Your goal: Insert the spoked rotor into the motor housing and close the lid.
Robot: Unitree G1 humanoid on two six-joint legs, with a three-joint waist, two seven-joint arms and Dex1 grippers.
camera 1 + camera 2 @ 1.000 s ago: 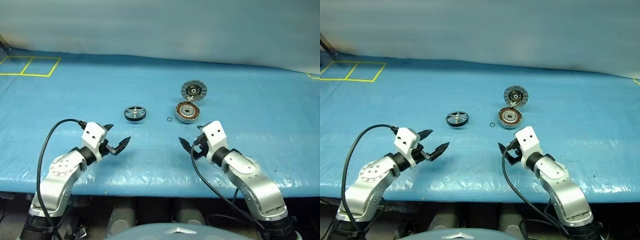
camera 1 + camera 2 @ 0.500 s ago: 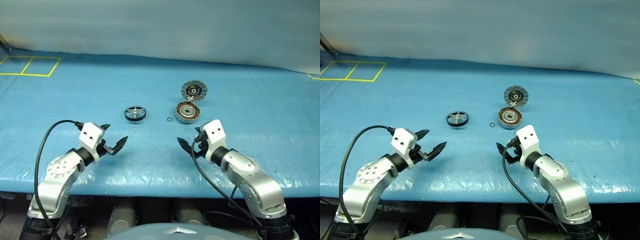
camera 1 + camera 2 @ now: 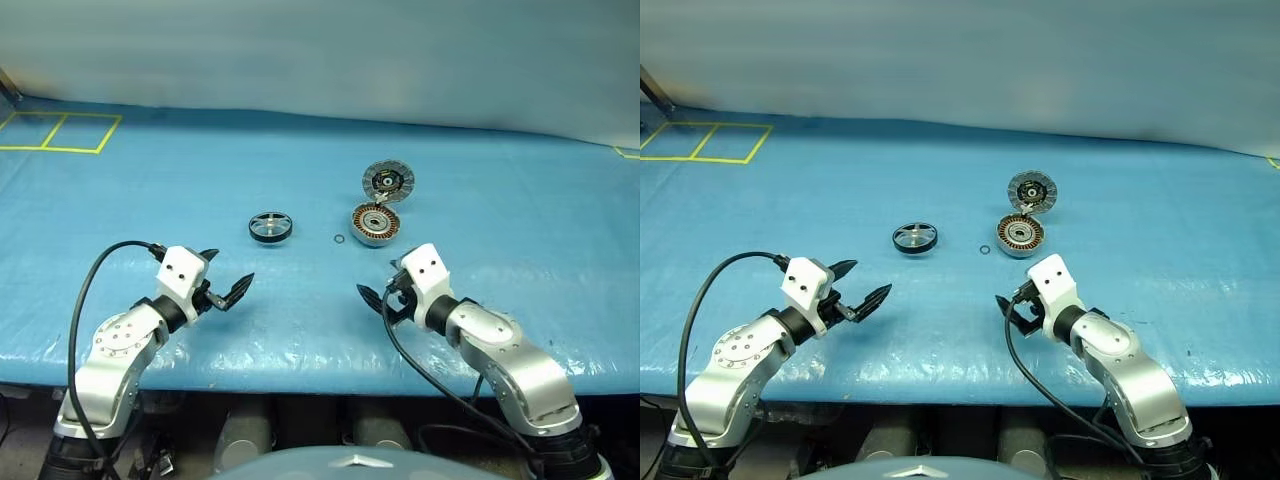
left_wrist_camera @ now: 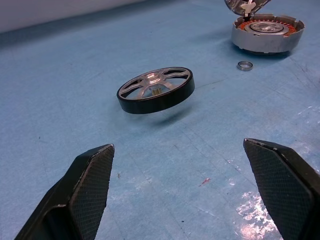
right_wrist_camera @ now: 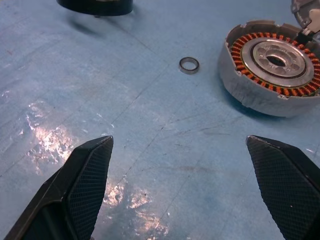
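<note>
progress: nothing done | rotor [image 3: 271,227] loose on mat, left of housing [image 3: 375,224] | lid [image 3: 388,181] swung open behind housing | left gripper [image 3: 224,280], right gripper [image 3: 385,292] spread, empty | left: insert, close

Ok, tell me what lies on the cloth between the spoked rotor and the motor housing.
A tiny loose ring lies between the spoked rotor and the motor housing, nearer the housing and touching neither; the rest is bare blue cloth. The left eye view shows it.

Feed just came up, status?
Left gripper and right gripper open, empty. Rotor on mat, housing open, lid up. Loose ring between them.
</note>
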